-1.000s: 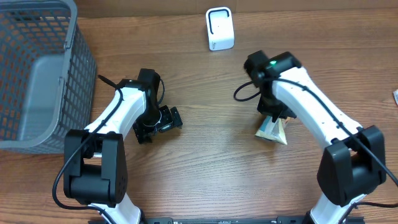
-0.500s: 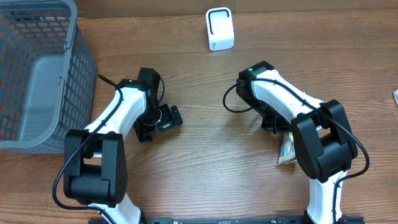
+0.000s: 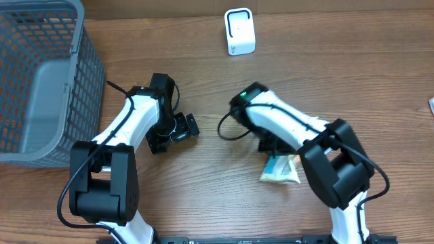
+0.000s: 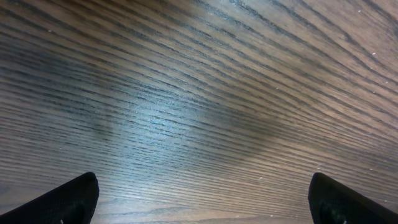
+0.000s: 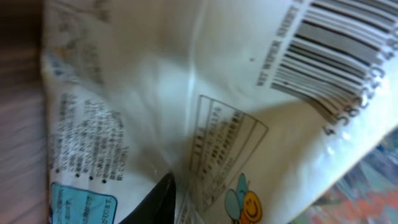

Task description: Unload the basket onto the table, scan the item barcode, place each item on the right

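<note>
The item is a white plastic packet [image 3: 279,171] with blue print, hanging low over the table's front right, from my right gripper [image 3: 274,146]. In the right wrist view the packet [image 5: 205,93] fills the frame, its barcode [image 5: 339,43] at the top right. One dark finger [image 5: 163,200] lies against the packet; the other is hidden, so the grip cannot be judged. The white scanner [image 3: 239,31] stands at the back centre. My left gripper [image 3: 173,133] rests left of centre, open over bare wood [image 4: 202,202].
A grey mesh basket [image 3: 41,81] fills the back left corner. A black cable loops off the right arm near the table's middle [image 3: 227,125]. Something small pokes in at the right edge [image 3: 431,103].
The right arm has swung leftward and toward the front, and the packet has gone with it from right of centre to the front. The left arm is still.
</note>
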Controlling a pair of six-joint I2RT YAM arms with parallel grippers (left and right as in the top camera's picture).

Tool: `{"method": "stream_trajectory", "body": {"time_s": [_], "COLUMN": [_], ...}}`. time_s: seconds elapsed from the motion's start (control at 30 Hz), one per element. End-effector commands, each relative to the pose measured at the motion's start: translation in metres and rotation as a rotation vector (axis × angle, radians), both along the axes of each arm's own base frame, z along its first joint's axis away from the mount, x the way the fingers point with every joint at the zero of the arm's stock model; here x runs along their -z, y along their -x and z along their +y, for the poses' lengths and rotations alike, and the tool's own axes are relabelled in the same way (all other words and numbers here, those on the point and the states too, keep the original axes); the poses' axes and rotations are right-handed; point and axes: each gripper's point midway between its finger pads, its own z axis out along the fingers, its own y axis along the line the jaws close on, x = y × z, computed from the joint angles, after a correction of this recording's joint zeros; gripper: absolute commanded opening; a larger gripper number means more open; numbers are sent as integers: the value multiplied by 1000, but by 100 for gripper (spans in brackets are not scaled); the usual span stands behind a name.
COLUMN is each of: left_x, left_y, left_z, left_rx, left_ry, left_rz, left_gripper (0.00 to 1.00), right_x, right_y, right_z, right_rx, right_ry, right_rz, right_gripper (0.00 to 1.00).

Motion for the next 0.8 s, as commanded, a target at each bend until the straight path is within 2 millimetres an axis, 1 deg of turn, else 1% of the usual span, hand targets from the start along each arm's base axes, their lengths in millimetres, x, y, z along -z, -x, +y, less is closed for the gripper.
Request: {"method": "stream_trajectory", "body": {"time_s": [0.0, 0.03, 0.07, 0.1, 0.13, 0.17, 0.23, 0.3, 0.33, 0.37, 0.43, 0.5, 0.57, 0.63, 0.7, 0.77], "left_x": [-3, -5, -7, -9, -12, -16, -24, -31, -33, -35, -38, -42, -45, -45, -43, -36], "left_y": [2, 3, 3, 4, 5, 6, 8, 10, 11, 10, 9, 10, 11, 15, 20, 27], "left_z": [-9, -15, -22, -29, -38, -45, -61, -74, -78, -82, -94, -109, -126, -141, -156, -166], "left_rx": [35, 55, 79, 109, 147, 180, 236, 268, 278, 285, 312, 348, 390, 417, 433, 419], "left_ry": [45, 82, 124, 171, 228, 280, 389, 465, 486, 501, 532, 571, 601, 604, 601, 552], "left_rz": [-2, -3, -6, -11, -19, -27, -45, -59, -62, -68, -86, -107, -125, -127, -125, -104], "left_gripper": [97, 94, 93, 92, 92, 93, 100, 100, 100, 100, 100, 100, 100, 100, 100, 100], "right_x": [-11, -19, -25, -34, -43, -52, -66, -81, -89, -97, -116, -133, -144, -153, -158, -160], "right_y": [-8, -14, -19, -26, -32, -40, -52, -64, -70, -76, -90, -101, -110, -118, -123, -128], "right_z": [30, 35, 37, 38, 39, 41, 52, 59, 61, 62, 59, 49, 31, 7, -15, -35], "right_rx": [16, 17, 21, 25, 18, 8, -26, -44, -54, -61, -73, -85, -63, -13, 39, 89], "right_ry": [-112, -129, -140, -154, -172, -200, -322, -443, -504, -558, -669, -745, -771, -771, -768, -761], "right_rz": [-43, -64, -78, -95, -104, -111, -98, -94, -96, -102, -126, -159, -200, -245, -281, -307], "right_gripper": [26, 28, 35, 49, 66, 68, 68, 70, 73, 76, 78, 81, 85, 90, 91, 95]}}
